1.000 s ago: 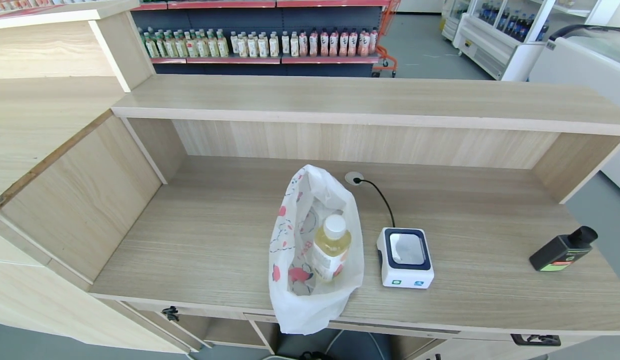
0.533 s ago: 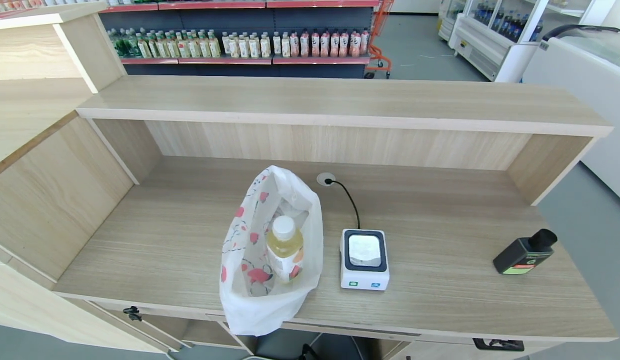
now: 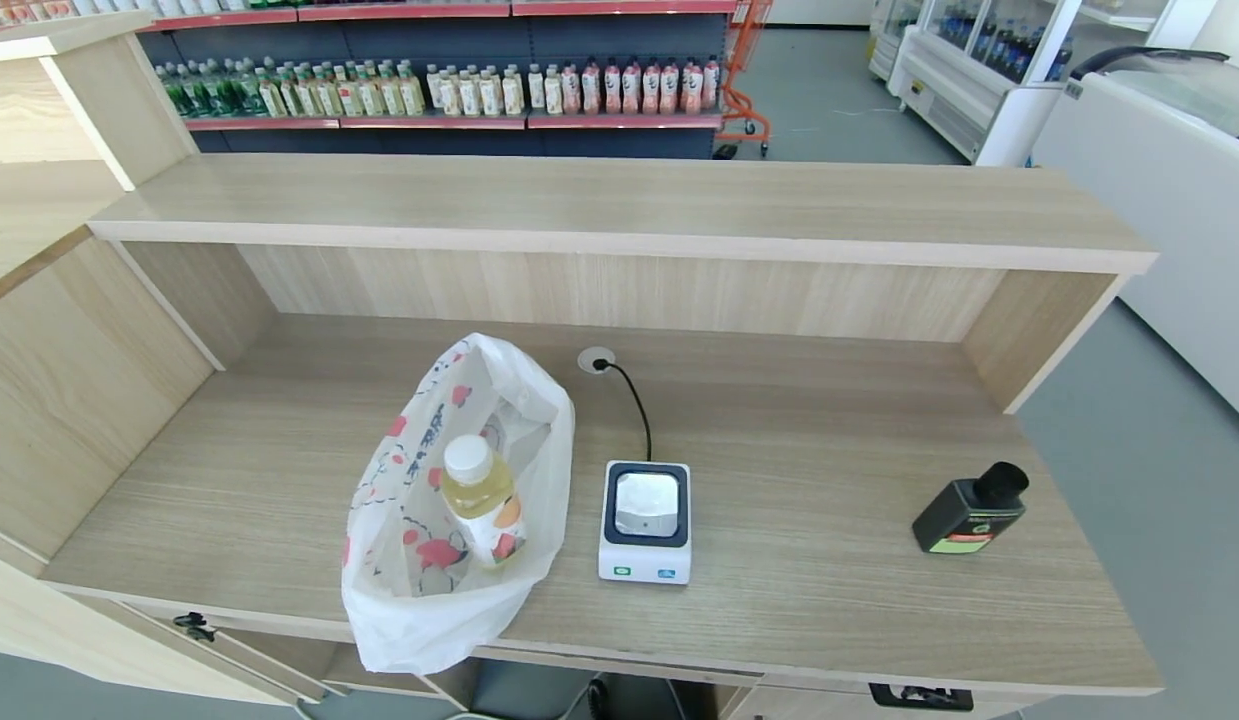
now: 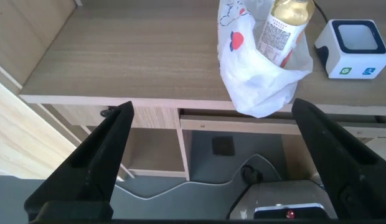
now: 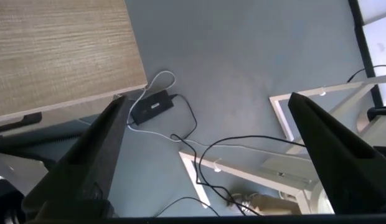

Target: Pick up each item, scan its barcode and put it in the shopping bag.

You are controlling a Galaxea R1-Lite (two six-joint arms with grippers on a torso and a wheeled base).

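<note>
Our left end effector (image 4: 213, 106) and right end effector (image 5: 207, 98) gape wide, empty. We count one shopping bag (image 3: 404, 615) at the desk's (image 3: 829, 600) front edge holding one yellow bottle (image 3: 479, 495), one scanner (image 3: 646, 520) just beside it, and one black bottle (image 3: 967, 515) near the right edge, well apart.

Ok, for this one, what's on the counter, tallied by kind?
Shopping bag: 1
Bottles: 2 (yellow drink bottle inside the bag, black bottle towards the counter's right end)
Barcode scanner: 1
Total: 4
</note>
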